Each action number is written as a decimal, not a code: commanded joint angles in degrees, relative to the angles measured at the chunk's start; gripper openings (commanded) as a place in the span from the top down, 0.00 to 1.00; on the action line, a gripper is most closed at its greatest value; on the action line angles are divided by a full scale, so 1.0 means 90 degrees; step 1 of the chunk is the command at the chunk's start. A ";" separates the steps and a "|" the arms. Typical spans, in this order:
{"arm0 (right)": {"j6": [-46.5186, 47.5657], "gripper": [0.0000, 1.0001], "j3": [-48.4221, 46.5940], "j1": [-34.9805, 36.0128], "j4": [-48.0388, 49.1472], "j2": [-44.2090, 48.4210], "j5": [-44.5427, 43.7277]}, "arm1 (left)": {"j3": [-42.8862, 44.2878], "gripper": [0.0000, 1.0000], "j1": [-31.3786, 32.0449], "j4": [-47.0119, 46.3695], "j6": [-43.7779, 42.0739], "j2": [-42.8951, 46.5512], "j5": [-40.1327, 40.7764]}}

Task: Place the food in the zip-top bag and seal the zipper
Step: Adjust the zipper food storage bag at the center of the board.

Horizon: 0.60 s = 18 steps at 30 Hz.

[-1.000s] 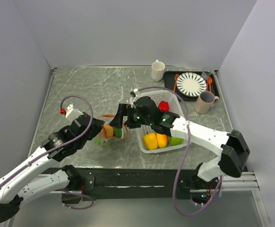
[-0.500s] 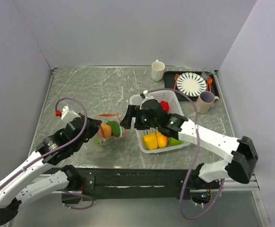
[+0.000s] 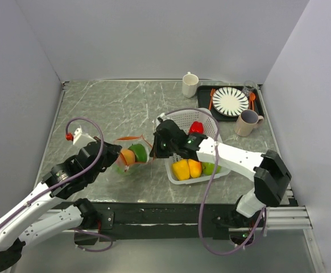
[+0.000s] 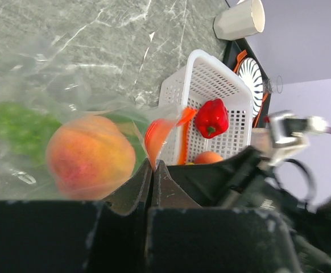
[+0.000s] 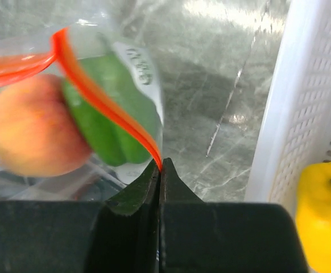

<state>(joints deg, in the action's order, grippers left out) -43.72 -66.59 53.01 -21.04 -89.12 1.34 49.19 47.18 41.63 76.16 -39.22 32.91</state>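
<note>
The clear zip-top bag (image 3: pixel 129 160) lies between the two arms, with a peach (image 4: pixel 89 156) and a green pepper (image 5: pixel 117 114) inside it. Its orange-red zipper (image 5: pixel 106 105) runs along the mouth. My left gripper (image 4: pixel 152 165) is shut on the zipper's left end. My right gripper (image 5: pixel 160 166) is shut on the zipper's other end, beside the basket. More food lies in the white mesh basket (image 3: pixel 180 118): a yellow pepper (image 3: pixel 181 169), an orange piece (image 3: pixel 195 168), a green piece (image 3: pixel 211 168) and a red pepper (image 3: pixel 197 127).
A white cup (image 3: pixel 190 85) stands at the back. At the back right, a black tray (image 3: pixel 205 107) holds a striped plate (image 3: pixel 230 102) and orange cutlery, with a beige mug (image 3: pixel 247 123) in front of it. The basket sits close to the right of the bag.
My right gripper was open a second ago and has shut on the zipper's end. The right arm moved down. The left gripper kept its hold.
</note>
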 commanded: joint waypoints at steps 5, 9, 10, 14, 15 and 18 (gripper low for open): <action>0.1185 1.00 -0.1827 -0.0011 -0.0218 0.0491 0.0736 | 0.0207 0.99 -0.0027 0.0626 -0.0035 -0.0192 0.0465; 0.1401 1.00 -0.3099 0.0018 -0.1812 -0.0769 0.0358 | 0.0442 0.99 -0.0027 0.0658 -0.0064 -0.0105 0.0533; 0.1363 1.00 -0.3051 0.0018 -0.1784 -0.0810 0.0407 | 0.0491 0.99 -0.0027 0.0619 -0.0064 -0.0037 0.0543; 0.1206 1.00 -0.2436 -0.0002 -0.1062 -0.0567 0.0593 | 0.0686 0.99 -0.0027 0.0656 -0.0222 0.0100 0.0806; 0.1177 1.00 -0.2406 0.0008 -0.1032 -0.0547 0.0525 | 0.0726 0.99 -0.0027 0.0735 -0.0239 0.0081 0.0826; 0.1225 1.00 -0.2445 -0.0021 -0.1196 -0.0673 0.0349 | 0.0745 0.99 -0.0027 0.0823 -0.0270 -0.0036 0.0865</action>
<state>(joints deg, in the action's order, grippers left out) -33.52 -87.70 52.99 -31.62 -95.42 5.45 53.15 47.16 48.23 74.52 -39.03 37.71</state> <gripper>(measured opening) 0.010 0.024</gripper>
